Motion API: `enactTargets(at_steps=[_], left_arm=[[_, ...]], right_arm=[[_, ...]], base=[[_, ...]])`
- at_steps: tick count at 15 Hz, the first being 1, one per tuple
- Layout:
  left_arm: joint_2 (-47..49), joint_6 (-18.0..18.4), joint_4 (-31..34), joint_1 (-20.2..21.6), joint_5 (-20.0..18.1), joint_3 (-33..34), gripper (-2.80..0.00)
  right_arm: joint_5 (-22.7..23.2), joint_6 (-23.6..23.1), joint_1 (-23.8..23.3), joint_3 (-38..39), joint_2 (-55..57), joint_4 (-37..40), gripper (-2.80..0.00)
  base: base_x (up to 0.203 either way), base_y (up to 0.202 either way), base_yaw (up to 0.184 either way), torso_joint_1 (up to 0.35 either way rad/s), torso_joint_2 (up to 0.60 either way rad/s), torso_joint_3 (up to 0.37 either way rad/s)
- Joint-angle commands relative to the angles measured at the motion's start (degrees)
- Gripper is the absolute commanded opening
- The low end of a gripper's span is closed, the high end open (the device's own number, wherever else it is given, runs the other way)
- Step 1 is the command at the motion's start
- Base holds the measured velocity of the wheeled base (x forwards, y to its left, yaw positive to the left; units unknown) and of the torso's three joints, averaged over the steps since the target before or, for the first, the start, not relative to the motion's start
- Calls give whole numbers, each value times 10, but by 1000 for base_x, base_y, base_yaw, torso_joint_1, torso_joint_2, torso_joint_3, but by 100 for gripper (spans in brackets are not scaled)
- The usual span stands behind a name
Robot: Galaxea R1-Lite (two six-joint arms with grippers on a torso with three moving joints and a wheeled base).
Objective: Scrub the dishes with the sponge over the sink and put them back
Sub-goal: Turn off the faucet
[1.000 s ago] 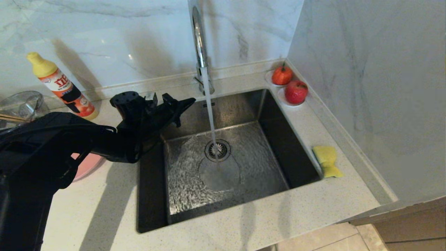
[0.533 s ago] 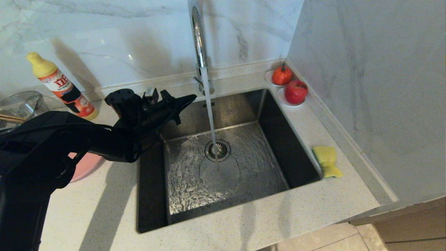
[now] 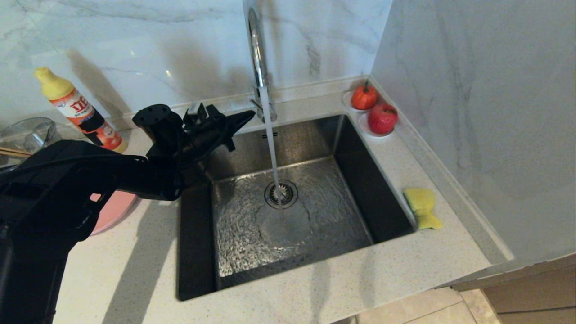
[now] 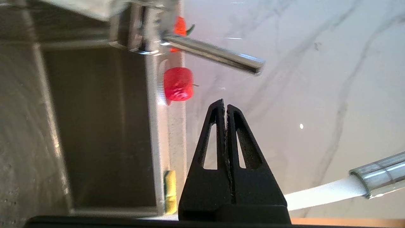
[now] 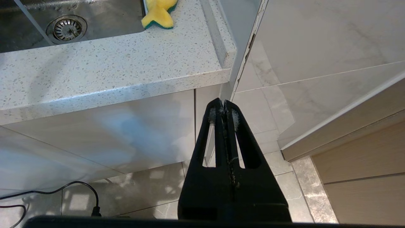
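We see the sponge [image 3: 422,207], yellow with a pinched waist, lying on the counter [image 3: 279,297] just beside the sink's [image 3: 288,211] right rim, while water runs from the tap [image 3: 256,54] onto the drain strainer [image 3: 281,194]. The pink plate [image 3: 114,211] peeks out under our left arm. Our left gripper [image 3: 245,118] hangs clenched and empty above the sink's back left corner. Only the wrist views show the sponge's green layer underneath, and only the right one shows the right gripper [image 5: 224,104], clenched empty below the counter edge.
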Motion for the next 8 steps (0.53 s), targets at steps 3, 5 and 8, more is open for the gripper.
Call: enactTargets(at_steps=[3, 5, 8], left_arm=[[25, -36, 17, -4, 2, -67, -280], [41, -40, 43, -6, 5, -108, -280], [64, -42, 88, -6, 12, -166, -280]], right_arm=[[0, 0, 0, 0, 1, 0, -280], [1, 0, 0, 0, 1, 0, -280], [0, 0, 0, 0, 1, 0, -280]], base=[[0, 0, 0, 0, 0, 0], [0, 0, 0, 0, 0, 0], [0, 0, 0, 0, 0, 0]])
